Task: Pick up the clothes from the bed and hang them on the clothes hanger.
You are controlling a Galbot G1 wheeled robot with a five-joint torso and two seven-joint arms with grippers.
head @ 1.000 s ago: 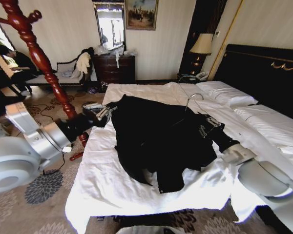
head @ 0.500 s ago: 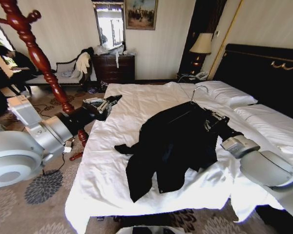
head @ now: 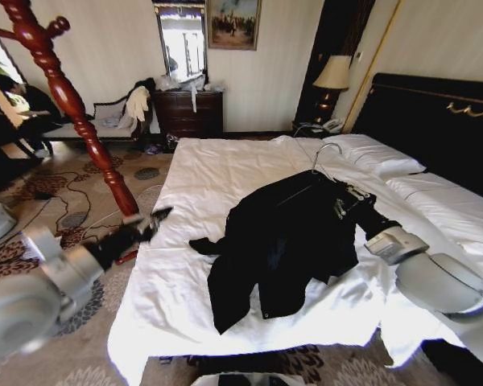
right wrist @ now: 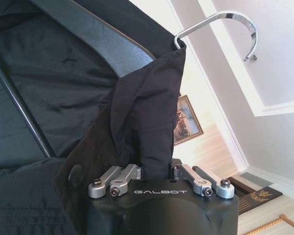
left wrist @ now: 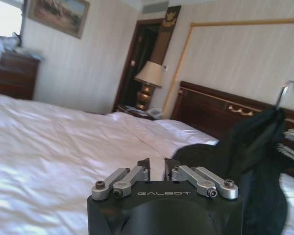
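Right wrist view: right claw (right wrist: 157, 172) pinches the clothes (right wrist: 63, 98) just under the clothes hanger (right wrist: 103, 41); they are already lifted. Left claw (left wrist: 156, 167), nearly closed, empty.

Right gripper (right wrist: 157, 172) clamped; left gripper (left wrist: 157, 169) nearly closed, low.

The clothes (head: 286, 241) hang over the bed (head: 217, 169), before me. My right gripper (head: 344, 203) is at their right side, my left gripper (head: 155, 217) beside the bed's left edge.

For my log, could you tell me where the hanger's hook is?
In the head view the silver hook rises from the black jacket's collar beside the right gripper, before the pillows.
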